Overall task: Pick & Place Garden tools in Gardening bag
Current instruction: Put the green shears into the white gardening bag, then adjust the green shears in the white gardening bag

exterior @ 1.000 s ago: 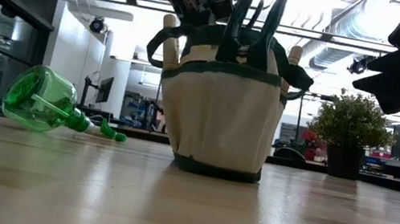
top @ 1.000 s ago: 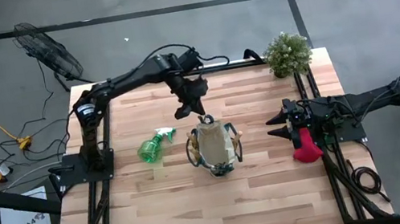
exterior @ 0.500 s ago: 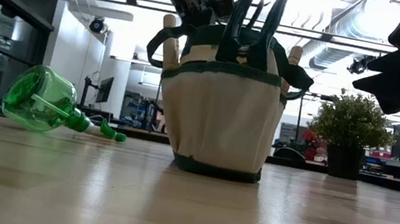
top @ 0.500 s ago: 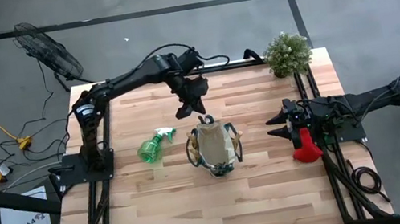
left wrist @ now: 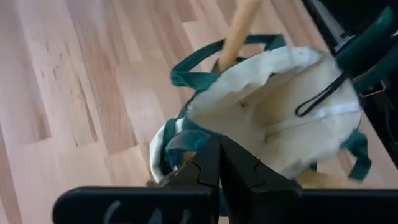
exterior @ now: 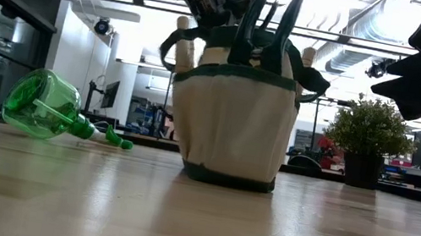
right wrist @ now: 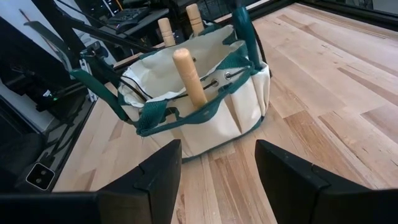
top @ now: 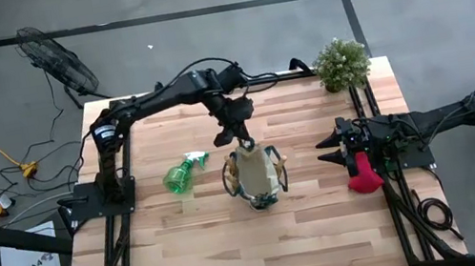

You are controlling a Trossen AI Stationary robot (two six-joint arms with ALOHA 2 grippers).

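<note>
Movement since a second ago has carried the left gripper (top: 240, 135), fingers pressed together and empty, over the bag's (top: 255, 176) rim mid-table, suggesting another tool was just dropped in, while the spray bottle (top: 180, 174) lies beside it and the half-open right gripper (top: 327, 149) waits.

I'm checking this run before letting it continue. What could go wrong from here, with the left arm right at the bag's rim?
1. The left gripper has its fingers shut right at the gardening bag rim; they might snag a loop handle and tip the bag.
2. The spray bottle lies on its side and may roll when grasped.
3. The red glove sits under the waiting right gripper, near the table edge.
</note>
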